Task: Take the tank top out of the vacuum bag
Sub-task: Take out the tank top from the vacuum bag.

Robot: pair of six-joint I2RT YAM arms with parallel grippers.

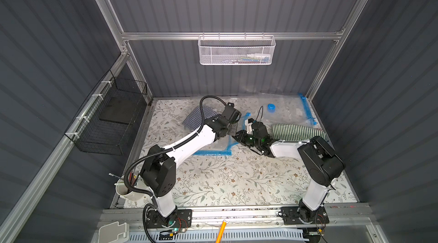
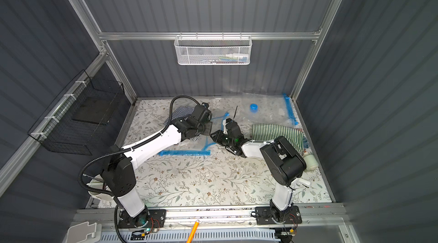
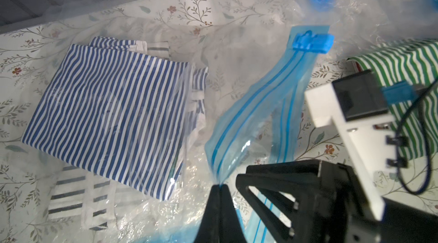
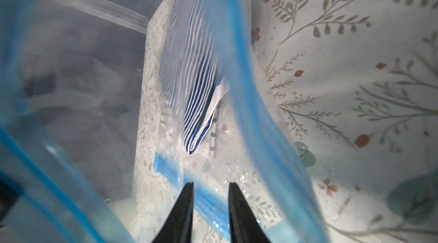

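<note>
Top views: walls dim at 3 & 9 o'clock, table (image 1: 237, 182) lit; wrist cams: vacuum bag (image 3: 166, 208) glare, close-up blur.

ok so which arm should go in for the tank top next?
Right. Its gripper is open at the mouth of the vacuum bag, aimed at the blue-striped tank top. The left gripper is shut on the bag's zip edge, holding the mouth up, so it's busy.
</note>
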